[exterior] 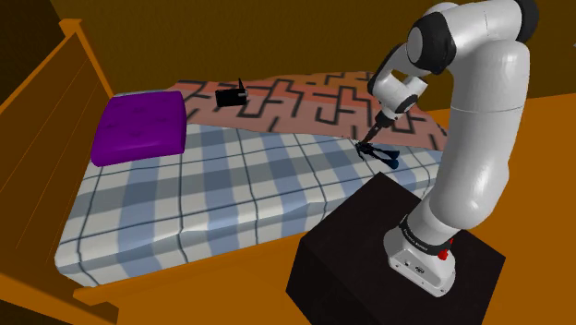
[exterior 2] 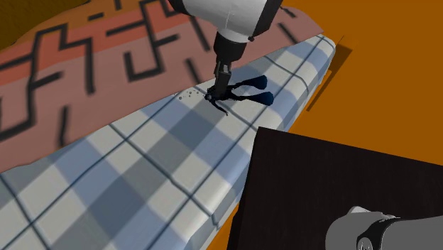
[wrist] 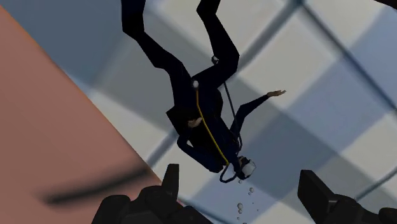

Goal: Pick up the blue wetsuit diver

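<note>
- Gripper [wrist: 242,173]: the black fingers [wrist: 315,188] stand wide apart and grip nothing. The diver's head end lies between them, untouched.
- Diver [wrist: 207,121]: a slim, dark blue figure with a thin yellow line along the torso, flat fins and one arm outstretched.
- Location: the diver [exterior: 384,154] lies flat on the blue-and-white checked bed cover [exterior: 212,185]. It is near the bed edge by the black box stand [exterior: 369,249], beside a salmon blanket [exterior: 295,97] with black maze lines.
- Also on the bed: a soft, square purple pillow [exterior: 138,125].

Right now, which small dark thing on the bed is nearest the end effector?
The dark blue diver on the checked sheet, right at the end effector; the black object lies near the purple pillow.
</note>
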Motion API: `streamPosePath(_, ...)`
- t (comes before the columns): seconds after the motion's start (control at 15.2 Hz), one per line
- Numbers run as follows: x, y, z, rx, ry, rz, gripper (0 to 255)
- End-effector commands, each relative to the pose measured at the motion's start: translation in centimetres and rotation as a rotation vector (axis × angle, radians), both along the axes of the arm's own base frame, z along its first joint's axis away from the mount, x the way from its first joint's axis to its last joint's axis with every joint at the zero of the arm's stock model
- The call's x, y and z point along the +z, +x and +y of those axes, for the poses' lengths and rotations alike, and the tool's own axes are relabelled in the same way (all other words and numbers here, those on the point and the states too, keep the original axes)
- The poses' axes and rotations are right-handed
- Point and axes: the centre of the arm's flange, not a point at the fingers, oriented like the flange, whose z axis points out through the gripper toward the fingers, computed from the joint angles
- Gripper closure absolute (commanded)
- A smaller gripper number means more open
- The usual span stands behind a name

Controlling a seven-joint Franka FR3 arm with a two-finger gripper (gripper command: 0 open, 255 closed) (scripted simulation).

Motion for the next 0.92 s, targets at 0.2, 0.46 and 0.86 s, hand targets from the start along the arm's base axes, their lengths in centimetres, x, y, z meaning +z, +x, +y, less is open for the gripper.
streamPosePath(0.2,-3.5,0.6,-1.2,0.011,0.002,-0.016,0)
streamPosePath(0.46,-5.6,0.6,-1.2,0.011,0.002,-0.016,0)
streamPosePath(0.86,-5.8,0.5,-1.3,0.01,0.002,-0.016,255)
